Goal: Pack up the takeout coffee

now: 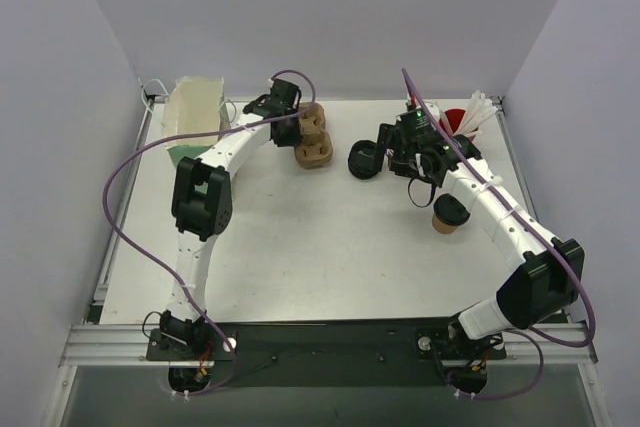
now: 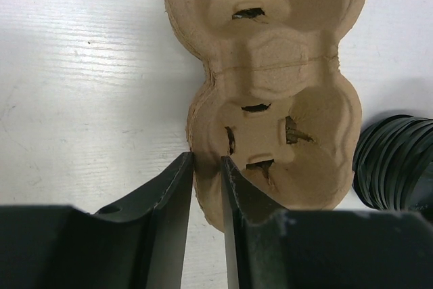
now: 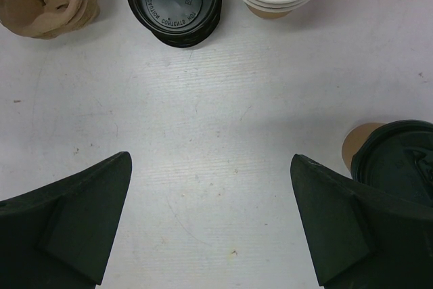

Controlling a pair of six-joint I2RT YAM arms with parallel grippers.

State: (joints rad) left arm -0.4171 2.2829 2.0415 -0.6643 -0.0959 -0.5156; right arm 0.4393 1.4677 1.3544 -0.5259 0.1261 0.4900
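The left pincer (image 2: 206, 160) pinches narrowly on the rim of the cup carrier (image 2: 284, 93) near the far edge of the surface (image 1: 330, 247). The right pincer (image 3: 211, 160) gapes wide and empty. The coffee (image 1: 450, 215) stands just beside it, toward the right edge. Likely next: the right pincer grasps the cup and seats it in the carrier.

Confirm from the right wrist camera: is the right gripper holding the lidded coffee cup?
No, the right gripper stands wide open over the table, and the lidded coffee cup sits outside its fingers, off to one side.
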